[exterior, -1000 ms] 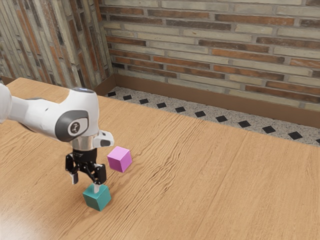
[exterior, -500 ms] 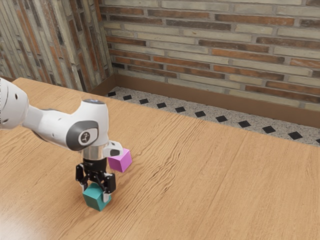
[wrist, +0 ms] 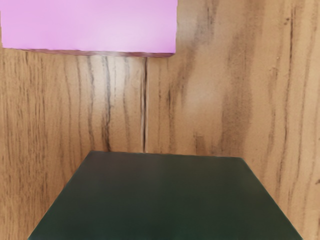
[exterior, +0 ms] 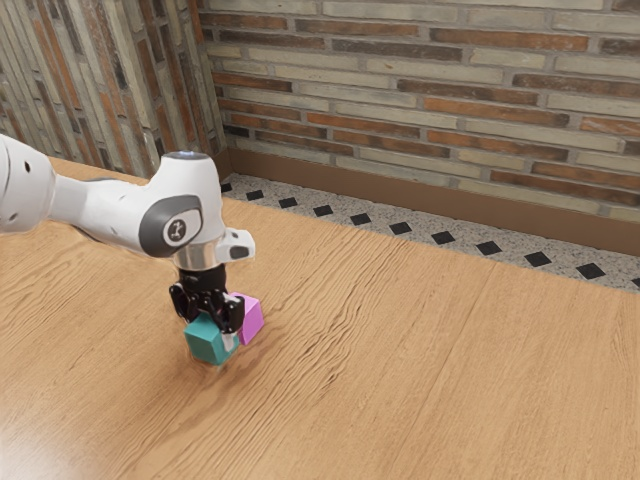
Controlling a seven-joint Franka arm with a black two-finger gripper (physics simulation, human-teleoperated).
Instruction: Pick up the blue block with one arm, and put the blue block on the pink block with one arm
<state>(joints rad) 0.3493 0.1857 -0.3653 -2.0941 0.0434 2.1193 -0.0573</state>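
- The tool [exterior: 212,326] is clamped on the blue block [exterior: 203,345] — one finger on each side.
- The blue block hangs just beside the pink block [exterior: 252,318], on the exterior view's left of it.
- The pink block rests on the wooden surface [exterior: 420,360].

white arm [exterior: 95,205], grey joint [exterior: 172,227] (round), black tool [exterior: 212,322]

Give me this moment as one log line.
phase: carry | pincer: shut on blue block | blue block: lifted off table, beside pink block, not yet on it | next: likely raise, move over pink block
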